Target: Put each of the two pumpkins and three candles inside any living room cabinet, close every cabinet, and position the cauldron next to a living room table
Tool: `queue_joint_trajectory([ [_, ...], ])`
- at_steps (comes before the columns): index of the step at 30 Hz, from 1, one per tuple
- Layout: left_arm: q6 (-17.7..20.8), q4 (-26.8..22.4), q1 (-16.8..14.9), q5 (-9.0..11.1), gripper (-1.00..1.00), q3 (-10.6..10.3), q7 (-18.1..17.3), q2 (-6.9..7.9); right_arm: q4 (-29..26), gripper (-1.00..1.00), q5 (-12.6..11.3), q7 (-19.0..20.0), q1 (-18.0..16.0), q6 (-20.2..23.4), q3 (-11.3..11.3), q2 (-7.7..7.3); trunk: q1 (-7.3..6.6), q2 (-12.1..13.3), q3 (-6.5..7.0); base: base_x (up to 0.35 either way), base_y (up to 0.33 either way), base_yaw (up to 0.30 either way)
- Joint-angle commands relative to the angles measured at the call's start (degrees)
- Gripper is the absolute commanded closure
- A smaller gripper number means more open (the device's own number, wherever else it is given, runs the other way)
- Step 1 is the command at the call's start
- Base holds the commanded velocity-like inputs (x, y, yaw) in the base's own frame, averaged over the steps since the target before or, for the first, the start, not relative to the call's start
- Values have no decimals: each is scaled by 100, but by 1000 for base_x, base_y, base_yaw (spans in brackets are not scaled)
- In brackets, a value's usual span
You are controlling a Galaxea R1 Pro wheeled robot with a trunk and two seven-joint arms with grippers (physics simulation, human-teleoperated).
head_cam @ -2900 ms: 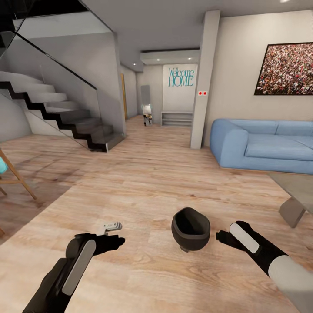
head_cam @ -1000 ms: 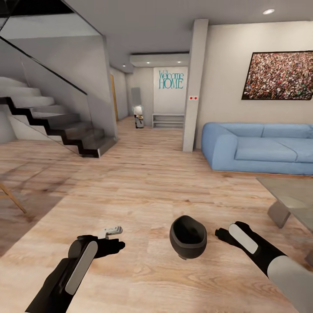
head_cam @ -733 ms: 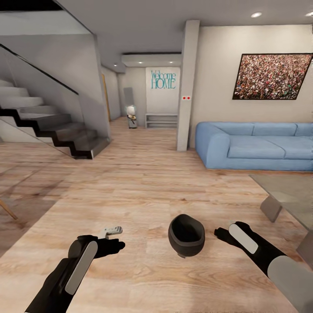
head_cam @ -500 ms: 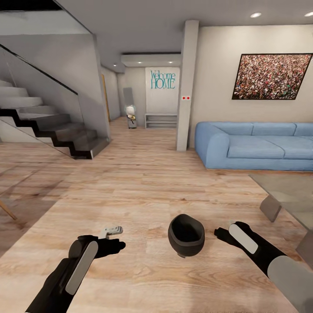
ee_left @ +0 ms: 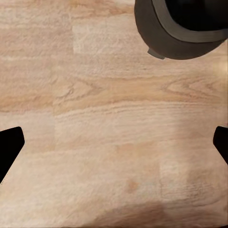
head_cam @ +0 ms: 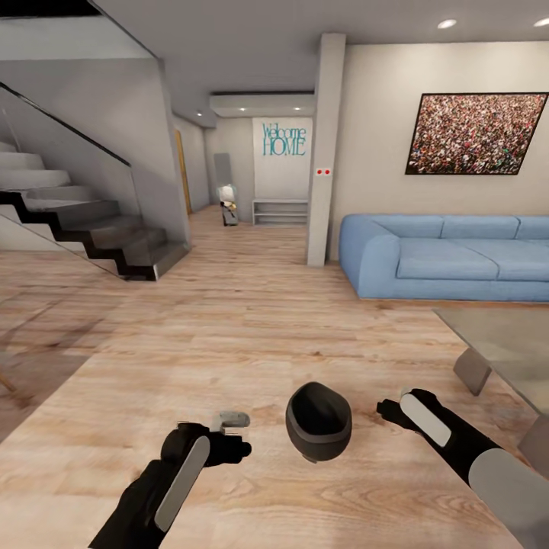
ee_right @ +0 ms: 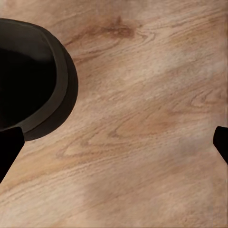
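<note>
The black cauldron (head_cam: 319, 421) stands on the plank floor between my two arms, mouth up; its rim also shows as the cauldron (ee_left: 180, 28) and the cauldron (ee_right: 28, 80). My left gripper (head_cam: 239, 435) is open a short way to its left, not touching it. My right gripper (head_cam: 384, 412) is open just right of it, with a small gap. Both wrist views show fingertips (ee_left: 9, 147) (ee_right: 9, 147) spread wide over bare floor. The grey-green table (head_cam: 507, 343) sits at the right. Pumpkins, candles and the cabinet are out of view.
A blue sofa (head_cam: 450, 255) lines the right wall under a framed picture. A white pillar (head_cam: 324, 152) stands mid-room, with a hallway behind it. Stairs with a glass rail (head_cam: 76, 221) rise at the left. Wood floor stretches ahead.
My left arm has swung right, closer to the cauldron. Over the earlier frames the view panned right, bringing in more sofa and table. The right arm holds its place.
</note>
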Motion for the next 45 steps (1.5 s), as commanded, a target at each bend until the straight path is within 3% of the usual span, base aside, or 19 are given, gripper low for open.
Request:
queue_joint_trajectory([
  [1,13,69,-6,-167,-100,-112,64,-110,-9,-100,44,-37,-7,3,31,-7,0,-3,-6,43,-59,0],
  [4,9,116,-7,-429,-100,-180,64,-228,-8,-100,106,-35,-7,3,29,-4,0,-3,-6,23,-32,0],
  [7,8,126,-8,-540,-100,-204,46,-259,-14,-100,133,-35,-7,7,34,-2,0,-3,-6,6,-8,0],
  [13,-7,90,-8,-572,-100,-210,46,-275,-17,-100,148,-34,-7,10,59,-2,0,-3,-6,1,-1,0],
  [20,-23,-105,-104,-536,-100,-146,62,-284,-17,-100,151,-39,-7,11,359,-1,0,-3,-6,0,0,0],
  [22,-18,1,-526,-501,-100,-51,64,-290,-17,-100,152,-42,-7,11,397,0,0,-3,-6,0,0,0],
  [26,-18,289,-1025,-483,-100,32,71,-339,-17,-100,153,-43,-7,11,410,-2,0,-3,-6,0,0,0],
  [31,-24,1119,-1833,-470,-100,118,73,-421,-17,-100,153,-43,-7,11,408,-2,0,-3,-6,0,0,0],
  [33,-36,1530,-2053,-469,-100,138,70,-484,-17,-100,153,-43,-7,6,408,-2,0,-3,-6,0,0,0],
  [38,-241,1974,-2220,-462,-100,159,71,-604,-18,-100,153,-43,-7,3,408,-1,0,-3,-6,0,0,0],
  [41,-309,2066,-2276,-292,-100,166,72,-635,-54,-100,153,-37,-7,6,407,-2,0,-3,-6,0,0,0],
  [45,-359,2302,-2306,176,-100,158,80,-649,-437,-100,153,-55,-7,190,397,10,0,-3,-6,0,0,0],
])
